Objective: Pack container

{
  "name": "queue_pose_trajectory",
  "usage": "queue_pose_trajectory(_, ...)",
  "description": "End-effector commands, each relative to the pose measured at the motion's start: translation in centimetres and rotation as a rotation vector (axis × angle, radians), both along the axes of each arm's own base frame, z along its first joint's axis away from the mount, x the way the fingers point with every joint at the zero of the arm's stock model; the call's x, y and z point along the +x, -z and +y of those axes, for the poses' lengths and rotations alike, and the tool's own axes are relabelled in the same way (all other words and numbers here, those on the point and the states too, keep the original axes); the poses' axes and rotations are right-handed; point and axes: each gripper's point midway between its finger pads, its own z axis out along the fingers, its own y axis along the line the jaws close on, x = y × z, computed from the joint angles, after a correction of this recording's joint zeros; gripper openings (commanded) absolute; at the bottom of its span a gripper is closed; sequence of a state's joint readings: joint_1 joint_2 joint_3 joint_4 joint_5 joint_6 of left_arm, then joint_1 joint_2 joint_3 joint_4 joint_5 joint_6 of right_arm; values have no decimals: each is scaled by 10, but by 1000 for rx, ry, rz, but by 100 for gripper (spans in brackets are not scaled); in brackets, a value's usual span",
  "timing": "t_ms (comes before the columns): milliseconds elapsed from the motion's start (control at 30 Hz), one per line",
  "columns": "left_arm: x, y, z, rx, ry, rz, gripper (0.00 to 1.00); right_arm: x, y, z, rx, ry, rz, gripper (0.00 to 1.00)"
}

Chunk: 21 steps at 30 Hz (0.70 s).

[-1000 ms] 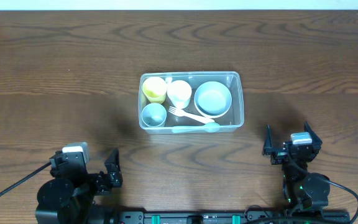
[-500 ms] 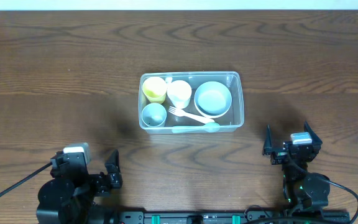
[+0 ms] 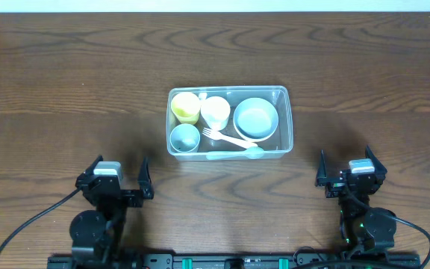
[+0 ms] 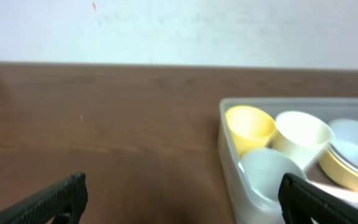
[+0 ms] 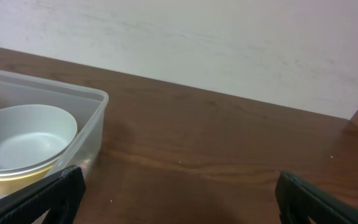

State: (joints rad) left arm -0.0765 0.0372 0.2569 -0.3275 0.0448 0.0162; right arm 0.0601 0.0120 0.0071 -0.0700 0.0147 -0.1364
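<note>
The clear rectangular container [image 3: 288, 119] sits mid-table. Inside are a yellow cup [image 3: 186, 107], a white cup [image 3: 216, 112], a small pale-blue cup [image 3: 185, 137], a pale-blue bowl [image 3: 256, 118], a white fork [image 3: 228, 137] and a light-blue spoon [image 3: 234, 155]. My left gripper [image 3: 120, 166] is open near the front edge, left of the container and well short of it. My right gripper [image 3: 346, 155] is open at the front right, also apart from it. The left wrist view shows the container [image 4: 229, 143] ahead to the right between open fingers [image 4: 55, 199]. The right wrist view shows the container's corner [image 5: 92, 130] at left.
Dark wood table [image 3: 66, 90] surrounds the container on all sides. A pale wall [image 4: 179, 31] rises behind the table's far edge. Cables run from both arm bases at the front edge.
My left arm has shifted forward and swung round, so its open fingers now point straight toward the far side. The right arm and the container's contents have not moved.
</note>
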Motion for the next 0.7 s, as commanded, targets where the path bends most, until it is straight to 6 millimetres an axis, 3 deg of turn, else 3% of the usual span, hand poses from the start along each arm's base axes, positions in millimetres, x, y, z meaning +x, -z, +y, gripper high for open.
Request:
queue_pose_trajectory(0,9,11,5,31,-23,-53,98,0,0,-1,-6,3,-1,99)
queue_pose_trajectory(200,20,23,5,30,-24,-113,98,0,0,-1,-7,3,-1,99)
queue_pose_trajectory(400,21,51,5,33,-22,-42,98,0,0,-1,-6,3,-1,99)
queue_pose_trajectory(667,21,51,4,30,-19,-43,98,0,0,-1,-6,3,-1,99)
